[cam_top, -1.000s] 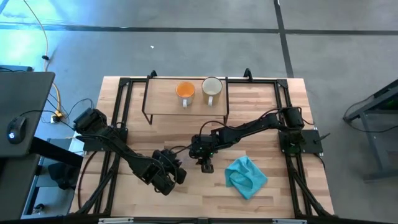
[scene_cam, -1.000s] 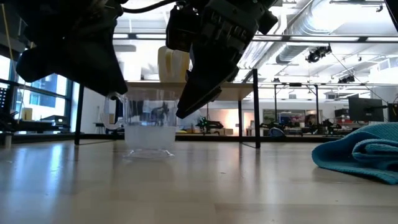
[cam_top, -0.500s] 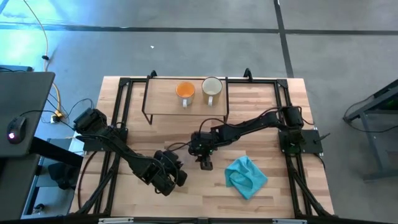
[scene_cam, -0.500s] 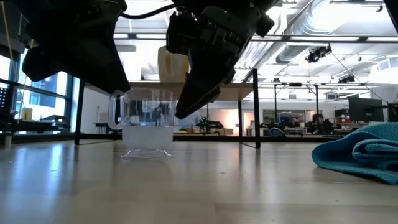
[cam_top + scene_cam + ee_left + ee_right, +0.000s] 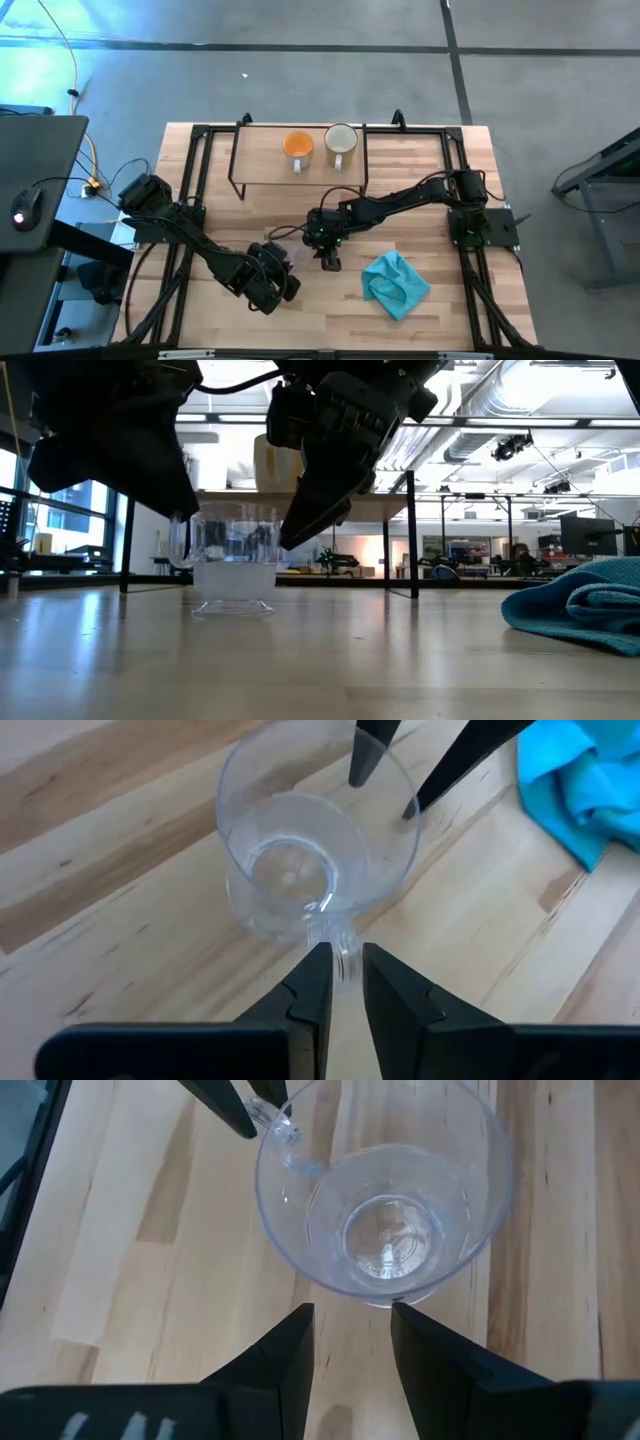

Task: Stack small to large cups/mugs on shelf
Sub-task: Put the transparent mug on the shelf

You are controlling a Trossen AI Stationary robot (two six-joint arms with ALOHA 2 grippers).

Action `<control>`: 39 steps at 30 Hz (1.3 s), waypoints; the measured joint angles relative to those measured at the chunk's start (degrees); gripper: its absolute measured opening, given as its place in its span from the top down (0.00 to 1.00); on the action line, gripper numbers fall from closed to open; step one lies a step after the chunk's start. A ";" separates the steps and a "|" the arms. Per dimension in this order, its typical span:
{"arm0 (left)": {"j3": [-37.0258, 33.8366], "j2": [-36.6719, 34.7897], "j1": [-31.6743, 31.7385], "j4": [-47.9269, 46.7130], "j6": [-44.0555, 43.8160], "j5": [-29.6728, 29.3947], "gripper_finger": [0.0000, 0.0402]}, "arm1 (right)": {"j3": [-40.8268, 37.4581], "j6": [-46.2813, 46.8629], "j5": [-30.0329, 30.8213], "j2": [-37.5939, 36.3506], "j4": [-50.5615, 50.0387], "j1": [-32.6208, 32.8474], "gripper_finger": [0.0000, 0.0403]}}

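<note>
The wooden tabletop [image 5: 200, 310] carries everything. On it, toward twelve o'clock in the high view, stands the shelf [image 5: 262, 170], a low light-wood board on black wire legs. A teal cloth [image 5: 395, 283] lies crumpled at about four o'clock from the table's middle.

On the shelf the cream-white mug [image 5: 341, 142] sits just beside the orange mug [image 5: 298, 147], the orange one at its nine o'clock, both upright with handles toward six.

The small clear glass cup [image 5: 318, 850] stands upright on the tabletop near the middle, off the shelf, between the two arms.

The left gripper [image 5: 339, 975] is nearly clenched, its fingers set either side of the cup's thin glass handle [image 5: 335, 935]; whether the pads actually press it is hard to tell. The right gripper [image 5: 350, 1330] is released, its fingers parted just short of the cup's wall on the side away from the handle.

The cup looks light, rigid, smooth and breakable. Glass is likely slippery under hard pads, and a pinch on the slim handle could let it swing. A grip across the rim wall seems the steadier hold.
</note>
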 joint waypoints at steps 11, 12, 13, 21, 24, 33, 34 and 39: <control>-0.02 0.04 0.00 -5.78 -1.93 0.03 0.88 | 0.00 1.35 -1.26 0.00 0.50 0.04 0.69; -0.02 0.04 0.00 -5.74 -1.94 -0.61 0.88 | 0.00 1.36 -1.25 0.00 0.50 0.12 0.69; -0.02 0.04 0.00 -5.71 -1.95 -1.20 0.88 | 0.00 1.36 -1.25 0.00 0.50 0.19 0.69; -0.02 0.07 -0.01 -5.54 -1.95 -2.29 0.88 | 0.00 1.34 -1.25 0.00 0.48 1.06 0.69; -0.02 0.07 -0.02 -5.45 -1.95 -2.15 0.88 | 0.00 1.35 -1.25 0.00 0.46 1.05 0.69; -0.02 0.07 -0.02 -4.99 -1.94 -1.04 0.88 | 0.00 1.22 -1.22 0.00 0.48 1.05 0.69; -0.02 0.07 -0.02 -5.01 -1.92 -1.04 0.89 | 0.00 0.99 -1.25 0.00 0.48 1.05 0.69; -0.02 0.07 0.00 -5.09 -1.90 -1.06 0.95 | 0.00 0.87 -1.22 0.00 0.45 1.03 0.69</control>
